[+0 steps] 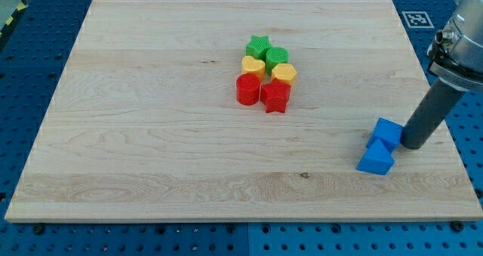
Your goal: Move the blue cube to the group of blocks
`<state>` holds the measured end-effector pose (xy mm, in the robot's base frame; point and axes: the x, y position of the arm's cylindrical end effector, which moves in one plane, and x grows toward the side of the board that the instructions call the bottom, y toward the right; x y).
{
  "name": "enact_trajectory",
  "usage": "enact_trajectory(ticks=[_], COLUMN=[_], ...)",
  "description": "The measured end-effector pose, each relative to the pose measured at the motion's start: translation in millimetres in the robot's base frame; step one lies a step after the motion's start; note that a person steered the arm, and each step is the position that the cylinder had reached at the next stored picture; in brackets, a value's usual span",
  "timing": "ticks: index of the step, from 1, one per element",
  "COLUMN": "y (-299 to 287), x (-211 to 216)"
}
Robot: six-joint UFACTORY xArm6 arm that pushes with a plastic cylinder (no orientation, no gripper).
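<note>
You are looking at a pale wooden board (151, 135) lying on a blue perforated table (23, 82). Your arm carries no gripper, so there is nothing to read as spread or pinched: it ends in a dark rod (432, 111) coming down from the view's right edge, and my tip (413, 146) sits on the board near the view's lower right. The blue cube (388, 131) lies just to the view's left of my tip, touching the rod or very nearly so; you cannot tell which from this angle. Directly below the cube, toward the view's bottom, a second blue block (376, 158), wedge-like or triangular in shape, rests against it. Both blue blocks are well apart from the group, which sits close to the board's centre, somewhat toward the view's top. In that group you have six pieces packed tight and touching their neighbours: a green star (259, 45) at the top, a rounded green block (277, 57) just to its lower right, a yellow heart (252, 65) on the left, a rounded yellow block (284, 72) on the right, a red cylinder (247, 89) at the lower left, and a red star (275, 95) beside it at the lower right. A black-and-white marker tag (413, 18) lies on the table off the board's upper right corner.
</note>
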<state>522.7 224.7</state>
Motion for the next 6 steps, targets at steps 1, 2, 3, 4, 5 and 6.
enact_trajectory(ticks=[1,2,3,4,5,6], y=[-42.8,-51.9,-46.3,-76.4,-112.9,-148.8], x=[0.5,-3.0,-13.9,-7.7,-7.7,-3.0])
